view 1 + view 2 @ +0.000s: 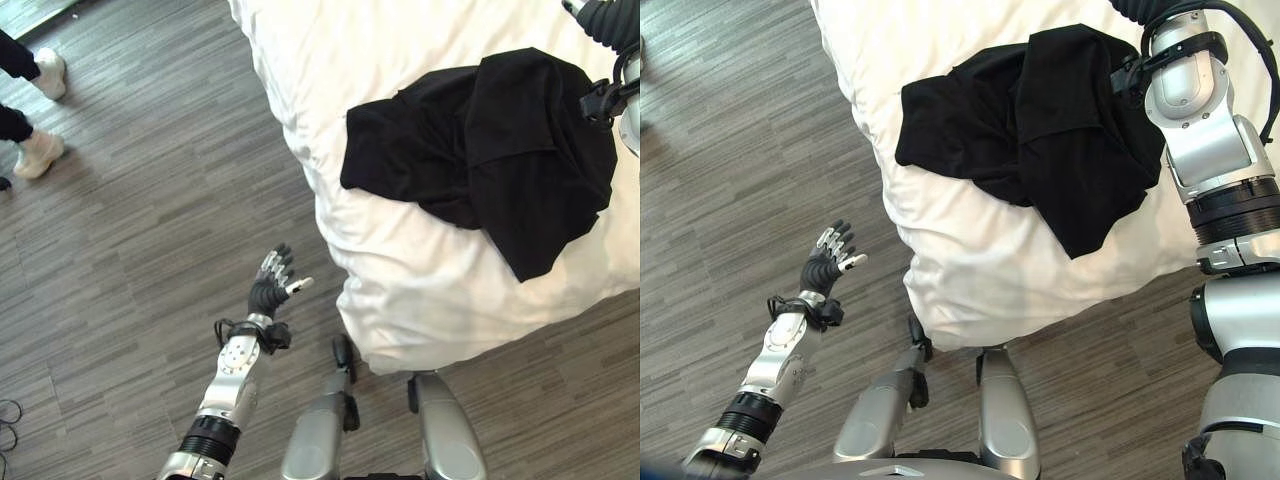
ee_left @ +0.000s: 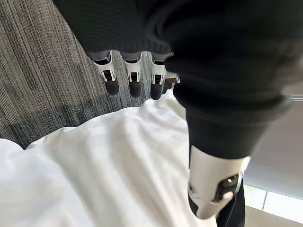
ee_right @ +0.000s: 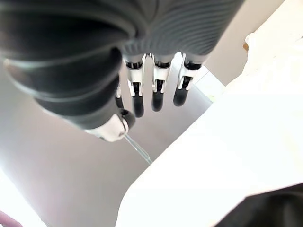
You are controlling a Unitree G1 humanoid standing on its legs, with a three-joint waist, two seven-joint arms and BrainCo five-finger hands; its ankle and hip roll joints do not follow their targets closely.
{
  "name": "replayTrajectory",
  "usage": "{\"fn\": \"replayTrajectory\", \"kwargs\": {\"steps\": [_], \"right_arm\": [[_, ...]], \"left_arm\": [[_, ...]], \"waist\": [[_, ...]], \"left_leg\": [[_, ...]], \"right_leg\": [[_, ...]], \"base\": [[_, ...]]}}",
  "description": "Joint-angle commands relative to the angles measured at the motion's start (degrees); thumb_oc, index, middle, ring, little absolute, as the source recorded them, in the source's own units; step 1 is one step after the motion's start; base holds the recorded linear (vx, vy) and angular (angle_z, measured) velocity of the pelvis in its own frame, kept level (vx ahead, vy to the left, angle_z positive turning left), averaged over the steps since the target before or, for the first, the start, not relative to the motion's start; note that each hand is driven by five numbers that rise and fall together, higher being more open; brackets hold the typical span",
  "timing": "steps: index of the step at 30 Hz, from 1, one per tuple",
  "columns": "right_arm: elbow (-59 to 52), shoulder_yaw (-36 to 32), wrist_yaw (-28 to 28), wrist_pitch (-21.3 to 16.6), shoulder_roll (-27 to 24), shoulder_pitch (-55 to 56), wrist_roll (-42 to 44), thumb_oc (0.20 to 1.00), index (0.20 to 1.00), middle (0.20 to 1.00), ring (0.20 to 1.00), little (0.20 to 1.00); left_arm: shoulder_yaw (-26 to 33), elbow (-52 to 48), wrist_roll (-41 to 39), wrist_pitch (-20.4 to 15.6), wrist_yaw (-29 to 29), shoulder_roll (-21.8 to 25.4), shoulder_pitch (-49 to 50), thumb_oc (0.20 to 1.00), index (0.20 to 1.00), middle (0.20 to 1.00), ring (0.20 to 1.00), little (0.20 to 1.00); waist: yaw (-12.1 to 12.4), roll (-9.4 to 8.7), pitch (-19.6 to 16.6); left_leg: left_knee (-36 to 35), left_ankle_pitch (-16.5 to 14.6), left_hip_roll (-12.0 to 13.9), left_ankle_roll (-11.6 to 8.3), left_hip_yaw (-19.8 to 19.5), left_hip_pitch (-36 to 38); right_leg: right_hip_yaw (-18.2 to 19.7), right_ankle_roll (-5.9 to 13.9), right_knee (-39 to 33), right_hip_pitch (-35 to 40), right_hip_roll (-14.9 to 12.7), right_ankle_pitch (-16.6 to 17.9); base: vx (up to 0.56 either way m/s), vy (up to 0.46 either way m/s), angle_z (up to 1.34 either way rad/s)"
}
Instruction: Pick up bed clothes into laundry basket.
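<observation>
A crumpled black garment (image 1: 480,150) lies on the white bed (image 1: 420,290) near its corner. My left hand (image 1: 270,285) hovers over the wooden floor just left of that corner, palm toward the bed, its fingers (image 2: 130,78) straight and holding nothing. My right arm reaches over the far right edge of the garment. In the right wrist view my right hand (image 3: 156,90) is open above the white bedding (image 3: 227,156), with a corner of the black garment (image 3: 265,210) below it. Neither hand touches the cloth.
A person's feet in light shoes (image 1: 40,150) stand on the grey wooden floor (image 1: 150,250) at the far left. The bed's rounded corner overhangs the floor close to my left hand.
</observation>
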Motion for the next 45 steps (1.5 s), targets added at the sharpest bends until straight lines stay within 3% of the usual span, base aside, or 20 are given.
{"fn": "replayTrajectory", "kwargs": {"steps": [1, 5, 12, 25, 35, 45], "right_arm": [[5.1, 7.8, 4.0, 0.9, -3.2, -4.9, -4.7, 1.0, 1.0, 1.0, 1.0, 1.0], [2.0, 10.1, 6.3, 1.8, -4.2, -3.3, -10.5, 1.0, 1.0, 1.0, 1.0, 1.0], [-4.9, 6.0, 9.1, 2.6, -2.8, 4.4, -18.0, 1.0, 1.0, 1.0, 1.0, 1.0], [-5.4, 4.3, 6.9, 2.8, -0.9, 2.4, -20.5, 1.0, 1.0, 1.0, 1.0, 1.0], [-4.6, 6.2, 4.4, 3.6, 7.8, -4.2, -23.0, 1.0, 1.0, 1.0, 1.0, 1.0], [13.0, 13.9, 5.5, 5.1, 15.5, -6.5, -26.2, 1.0, 1.0, 1.0, 1.0, 1.0]], "left_arm": [[0.9, -2.1, 1.8, -2.5, -0.3, 3.5, 1.4, 1.0, 1.0, 1.0, 1.0, 1.0], [2.3, -2.4, 1.8, -2.0, -0.3, 3.3, 2.0, 1.0, 1.0, 1.0, 1.0, 1.0], [2.9, -3.0, 3.3, -1.7, 0.3, 3.0, 1.6, 1.0, 1.0, 1.0, 1.0, 1.0], [3.2, -2.5, 3.5, -1.8, 1.3, 2.7, 0.6, 1.0, 1.0, 1.0, 1.0, 1.0], [1.7, -1.3, 3.3, -1.9, 2.1, 2.1, -1.0, 1.0, 1.0, 1.0, 1.0, 1.0], [0.7, -0.9, 2.8, -2.0, 2.5, 2.6, -1.8, 1.0, 1.0, 1.0, 1.0, 1.0]], "waist": [[0.4, -2.72, -3.0], [0.0, -2.9, -2.0], [-0.1, -3.25, -0.5], [0.6, -3.75, 0.4], [1.6, -3.87, 1.0], [2.9, -2.85, 1.7]], "left_leg": [[0.6, -0.5, -0.9, -2.59, -0.6, 0.5], [0.6, -0.3, -0.8, -2.59, -0.7, 0.3], [0.6, -0.3, -0.7, -2.52, -0.7, 0.0], [0.6, -0.3, -0.6, -2.56, -0.8, -0.1], [0.6, -0.2, -0.5, -2.58, -0.9, 0.0], [0.6, 0.3, -0.5, -2.84, -1.7, -0.5]], "right_leg": [[5.4, 3.88, 1.2, 1.4, -3.5, -4.9], [5.5, 3.93, 1.2, 1.4, -3.3, -4.7], [5.4, 4.06, 1.3, 1.1, -3.4, -4.6], [5.4, 4.31, 1.2, 0.9, -3.3, -4.3], [5.5, 4.06, 1.4, 0.8, -3.3, -4.0], [4.9, 3.81, 1.5, 0.8, -3.3, -4.0]], "base": [[0.0, 0.0, 0.0], [0.0, -0.001, 0.01], [-0.01, 0.002, -0.02], [0.0, 0.0, 0.0], [0.0, -0.001, 0.0], [0.0, 0.0, 0.0]]}}
